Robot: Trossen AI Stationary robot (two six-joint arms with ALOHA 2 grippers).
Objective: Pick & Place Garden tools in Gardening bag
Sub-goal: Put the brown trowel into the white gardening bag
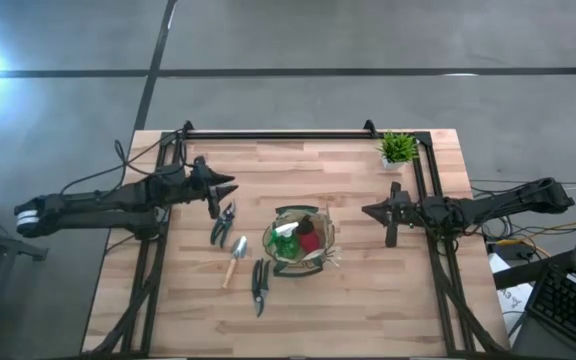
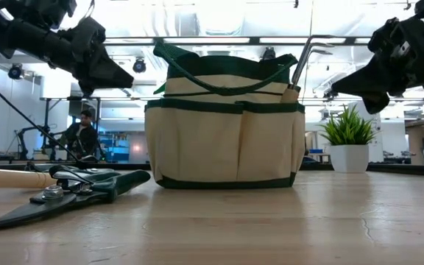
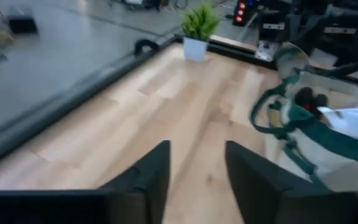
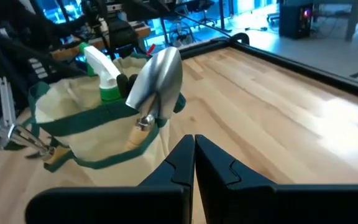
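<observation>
The gardening bag (image 1: 300, 240) stands upright mid-table. A green spray bottle (image 4: 104, 74) and a red-and-black piece (image 1: 310, 240) are inside it. A silver trowel (image 4: 157, 81) and a rake (image 4: 11, 130) stick up from its outer pockets. To the bag's left, lying flat on the table, are pruning shears (image 1: 223, 225), a wood-handled trowel (image 1: 236, 258) and dark shears (image 1: 260, 285). My left gripper (image 3: 197, 168) hovers open and empty, left of the bag and beyond the shears. My right gripper (image 4: 194, 149) hovers shut and empty to the right of the bag.
A small green potted plant (image 1: 398, 148) stands at the table's far right corner. Black rails (image 1: 278, 133) frame the table's far edge and sides. Bare wood lies between the bag and the far rail, and along the near edge.
</observation>
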